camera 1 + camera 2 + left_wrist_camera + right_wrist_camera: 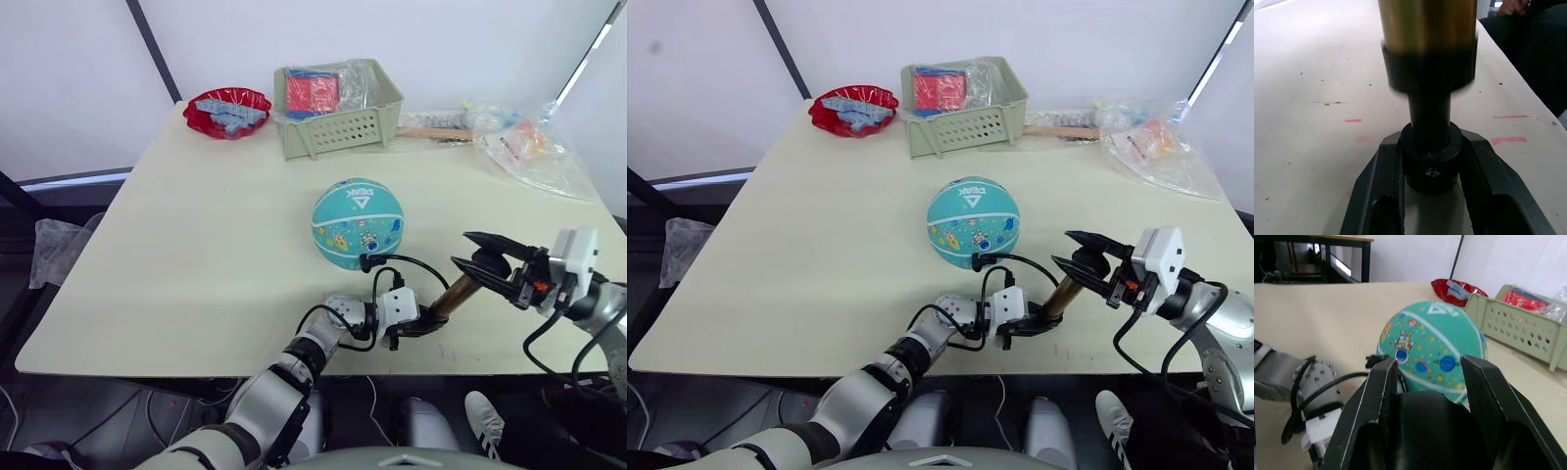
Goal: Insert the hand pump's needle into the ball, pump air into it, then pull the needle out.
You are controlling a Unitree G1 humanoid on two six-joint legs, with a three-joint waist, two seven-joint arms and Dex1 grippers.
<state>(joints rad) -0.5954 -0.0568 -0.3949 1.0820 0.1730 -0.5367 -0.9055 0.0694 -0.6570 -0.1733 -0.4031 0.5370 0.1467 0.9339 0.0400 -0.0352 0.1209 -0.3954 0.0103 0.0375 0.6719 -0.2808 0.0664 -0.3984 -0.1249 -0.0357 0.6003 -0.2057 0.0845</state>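
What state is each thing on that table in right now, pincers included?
ball: resting on table, hose tip at its side.
hand pump: tilted, held at both ends.
left pincer: shut on pump's base.
right pincer: around pump's handle.
basket: upright, filled.
red bowl: holds blue pieces.

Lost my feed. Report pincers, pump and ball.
Left pincer shut on hand pump base cap. Right pincer shut on its handle end. Hose end at ball; needle hidden. Green basket and red bowl far behind, nothing blocking.

Room and table
A wide cream-topped table [196, 245] is standing before pale white walls [69, 78], with a dark diagonal pole [152, 44] leaning behind it.
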